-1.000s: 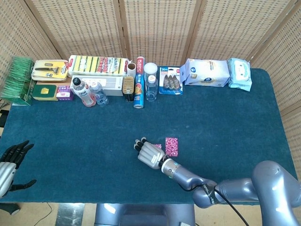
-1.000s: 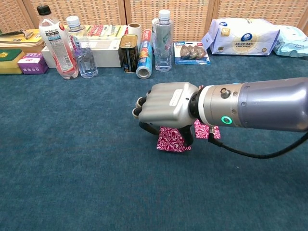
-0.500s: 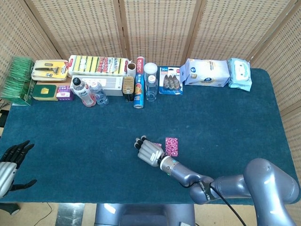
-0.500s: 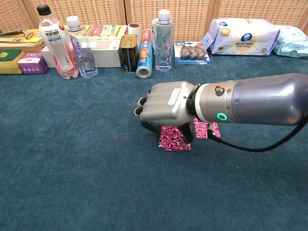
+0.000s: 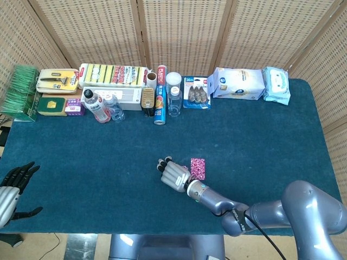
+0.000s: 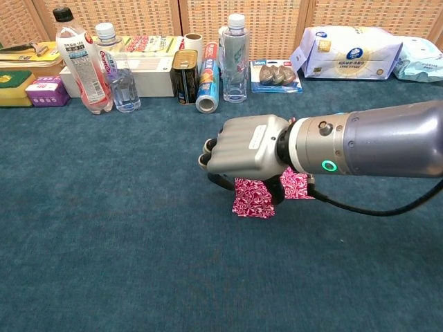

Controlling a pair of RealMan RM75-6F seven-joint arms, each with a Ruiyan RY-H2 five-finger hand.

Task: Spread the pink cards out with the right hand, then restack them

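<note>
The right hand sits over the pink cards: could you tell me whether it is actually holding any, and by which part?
It cannot be told: the right hand covers the near pink cards; the space under its palm is hidden.

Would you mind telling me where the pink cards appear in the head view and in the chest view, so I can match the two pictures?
Head view: the pink cards lie on the blue table, slightly below centre, just right of the right hand.
Chest view: the pink cards show at centre, partly hidden under the right hand.
Shared landmark: the blue foil roll lying at the back, beyond the cards.
</note>
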